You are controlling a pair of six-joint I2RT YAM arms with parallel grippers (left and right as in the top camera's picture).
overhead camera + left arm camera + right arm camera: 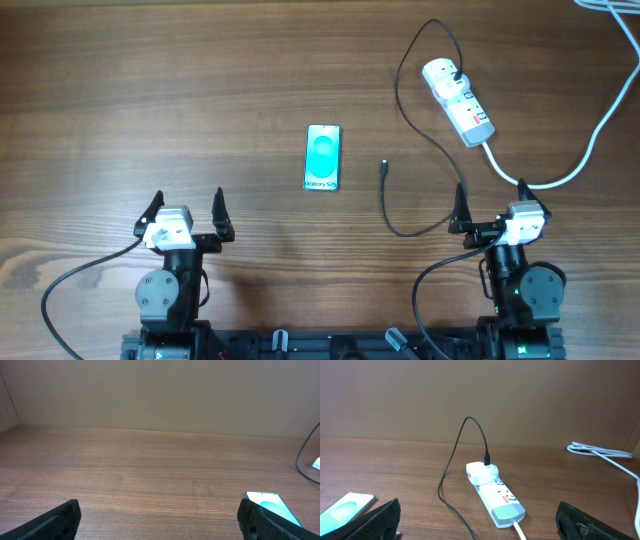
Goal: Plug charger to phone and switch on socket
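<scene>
The phone (323, 158) lies flat mid-table, cyan screen up, white text strip at its near end; its corner shows in the left wrist view (270, 505) and in the right wrist view (345, 510). The charger cable (400, 95) loops from a white adapter in the socket (458, 100) to its black plug tip (383, 170), which lies right of the phone. The socket also shows in the right wrist view (497, 495). My left gripper (187, 212) is open and empty, near left of the phone. My right gripper (490, 200) is open and empty, near the socket's cord end.
The socket's thick white cord (590, 140) curves off to the far right edge; it shows in the right wrist view (605, 455). The cable's slack (410, 232) lies just left of my right gripper. A wall stands behind the table.
</scene>
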